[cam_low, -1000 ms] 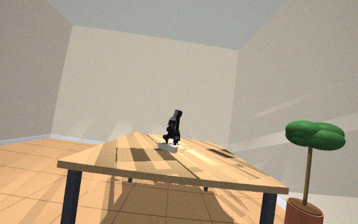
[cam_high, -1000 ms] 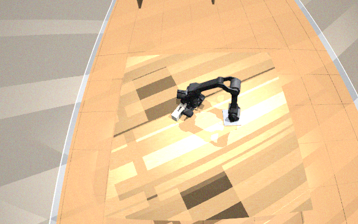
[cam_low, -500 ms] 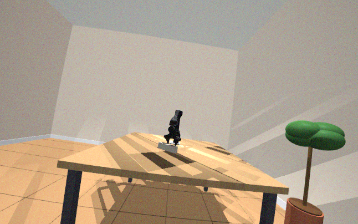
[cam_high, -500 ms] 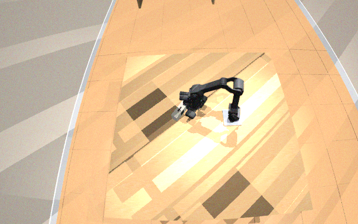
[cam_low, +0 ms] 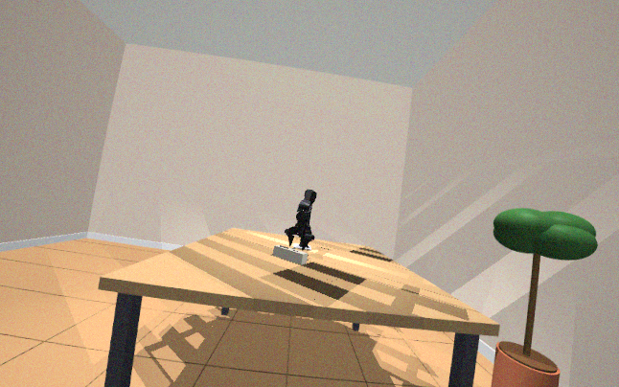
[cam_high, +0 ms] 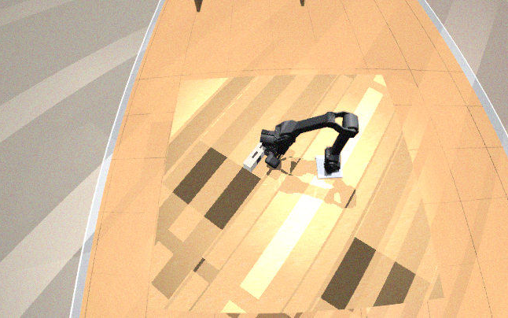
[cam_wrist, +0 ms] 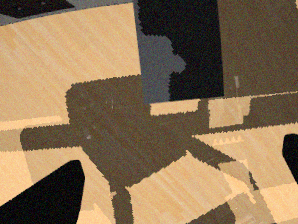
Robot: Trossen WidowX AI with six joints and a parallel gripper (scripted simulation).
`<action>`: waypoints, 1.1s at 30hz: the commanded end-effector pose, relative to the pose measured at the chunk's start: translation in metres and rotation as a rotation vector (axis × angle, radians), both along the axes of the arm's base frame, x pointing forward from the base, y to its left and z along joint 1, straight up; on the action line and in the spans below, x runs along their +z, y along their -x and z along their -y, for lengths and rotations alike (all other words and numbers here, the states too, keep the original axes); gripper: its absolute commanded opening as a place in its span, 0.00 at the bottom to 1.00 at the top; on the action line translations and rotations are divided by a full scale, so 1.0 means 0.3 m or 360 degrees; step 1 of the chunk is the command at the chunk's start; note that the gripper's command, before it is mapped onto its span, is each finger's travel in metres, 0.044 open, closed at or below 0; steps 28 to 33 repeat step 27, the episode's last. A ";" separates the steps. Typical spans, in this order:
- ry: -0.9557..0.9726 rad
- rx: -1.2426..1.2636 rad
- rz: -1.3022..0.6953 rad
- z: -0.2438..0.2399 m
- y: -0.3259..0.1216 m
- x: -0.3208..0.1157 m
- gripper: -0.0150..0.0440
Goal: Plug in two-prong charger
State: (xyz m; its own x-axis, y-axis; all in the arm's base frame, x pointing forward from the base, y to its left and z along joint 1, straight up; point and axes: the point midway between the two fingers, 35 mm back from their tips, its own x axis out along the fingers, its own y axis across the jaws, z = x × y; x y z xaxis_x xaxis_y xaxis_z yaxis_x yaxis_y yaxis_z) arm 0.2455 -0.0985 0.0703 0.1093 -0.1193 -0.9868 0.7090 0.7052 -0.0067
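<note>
The hand (cam_high: 274,149) (cam_low: 297,246) (cam_wrist: 184,157) is spread wide and empty, the dark charger (cam_wrist: 157,67) just beside the power strip (cam_high: 250,162) (cam_low: 289,255) (cam_wrist: 95,4); centre both fingers around its body before squeezing, keeping the prongs square.

The black six-joint robot arm (cam_high: 314,121) (cam_low: 304,212) rises at its base, bends sharply at a bulky black elbow joint (cam_high: 350,123), and runs its long forearm across to a cluster of dark wrist joints (cam_high: 285,136), where it turns downward; at its end the black two-fingered parallel-jaw gripper (cam_high: 270,149) (cam_wrist: 184,157) is spread wide, with nothing between its dark, blunt-tipped fingers, which show in the wrist view at the lower left and at the right edge, well apart from each other
</note>
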 end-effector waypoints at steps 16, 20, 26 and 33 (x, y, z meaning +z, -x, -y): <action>0.0430 -0.0037 0.0458 0.024 -0.014 0.174 1.00; 0.0430 -0.0037 0.0458 0.024 -0.014 0.174 1.00; 0.0430 -0.0037 0.0458 0.024 -0.014 0.174 1.00; 0.0430 -0.0037 0.0458 0.024 -0.014 0.174 1.00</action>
